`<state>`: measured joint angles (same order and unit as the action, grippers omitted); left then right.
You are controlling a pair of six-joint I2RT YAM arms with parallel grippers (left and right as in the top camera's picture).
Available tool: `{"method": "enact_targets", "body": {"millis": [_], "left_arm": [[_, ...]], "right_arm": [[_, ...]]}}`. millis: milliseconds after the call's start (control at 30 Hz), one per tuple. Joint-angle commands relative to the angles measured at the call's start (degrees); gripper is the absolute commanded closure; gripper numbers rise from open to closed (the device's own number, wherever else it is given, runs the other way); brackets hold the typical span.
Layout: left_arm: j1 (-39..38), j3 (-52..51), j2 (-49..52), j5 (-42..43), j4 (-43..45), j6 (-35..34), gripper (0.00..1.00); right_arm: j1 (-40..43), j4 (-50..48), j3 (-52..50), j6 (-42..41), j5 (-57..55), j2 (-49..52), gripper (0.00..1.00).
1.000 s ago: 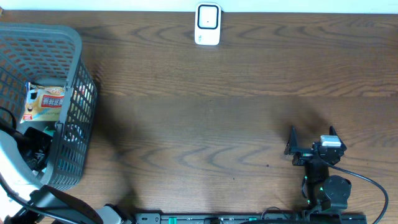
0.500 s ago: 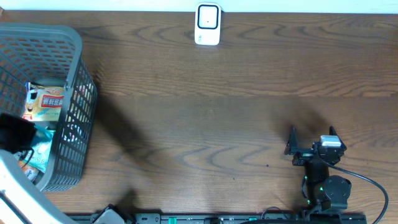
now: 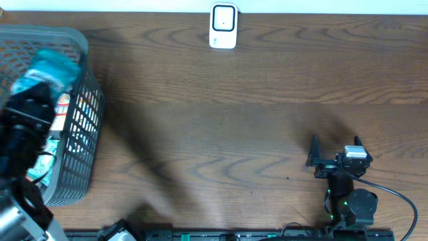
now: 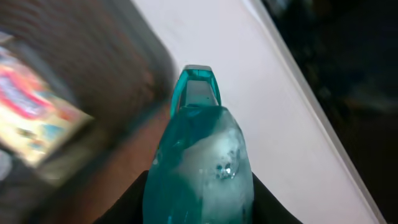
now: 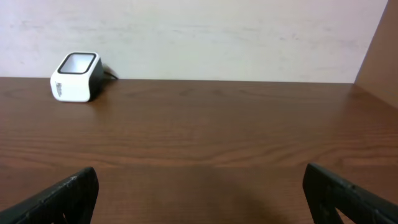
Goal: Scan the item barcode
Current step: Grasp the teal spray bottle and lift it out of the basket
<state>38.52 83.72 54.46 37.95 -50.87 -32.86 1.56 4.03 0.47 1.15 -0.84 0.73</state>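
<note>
1. Brown wood-grain counter (image 3: 234,120) fills the overhead view, with a pale wall (image 5: 217,31) along its far edge.
2. A small white scanner (image 3: 223,25) stands at the far middle of the counter, close to the wall. The right wrist view shows it far off to the left (image 5: 76,77), with its window facing up.
3. A grey slatted basket (image 3: 80,134) sits at the left edge of the counter, well apart from the scanner.
4. The left claw (image 3: 35,100) is over the basket and is clamped on a teal item (image 3: 48,67), which sits above the basket's far part.
5. In the left wrist view the teal item (image 4: 199,162) is translucent and narrows to a tab at its top. Dark fingers (image 4: 134,202) press in on both of its lower sides. This view is blurred, so no barcode can be made out.
6. A printed packet (image 3: 62,107) in orange and red lies inside the basket just right of the left claw. It shows as a blurred colourful patch (image 4: 31,118) in the left wrist view.
7. The right claw (image 3: 334,148) rests at the near right of the counter, well apart from everything else. Its jaws stand wide apart and hold nothing, and only bare counter lies between its fingers (image 5: 62,193).
</note>
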Motion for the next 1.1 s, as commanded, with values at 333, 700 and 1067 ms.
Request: {"method": "enact_targets", "body": {"millis": [333,700,1067], "left_arm": [[-31.28,1.64,5.75,-11.65,-4.66,-1.38,0.8],[-52.15,1.64,23.85,-32.79,-6.99,-2.75,0.8],[-56.24,1.64,41.86,-35.69,-6.03,-8.85,0.8]], "right_arm": [[-0.81,0.11,-0.15,0.85,0.35,-0.31,0.01],[-0.81,0.11,-0.15,0.85,0.35,-0.31,0.01],[-0.81,0.11,-0.15,0.85,0.35,-0.31,0.01]]}}
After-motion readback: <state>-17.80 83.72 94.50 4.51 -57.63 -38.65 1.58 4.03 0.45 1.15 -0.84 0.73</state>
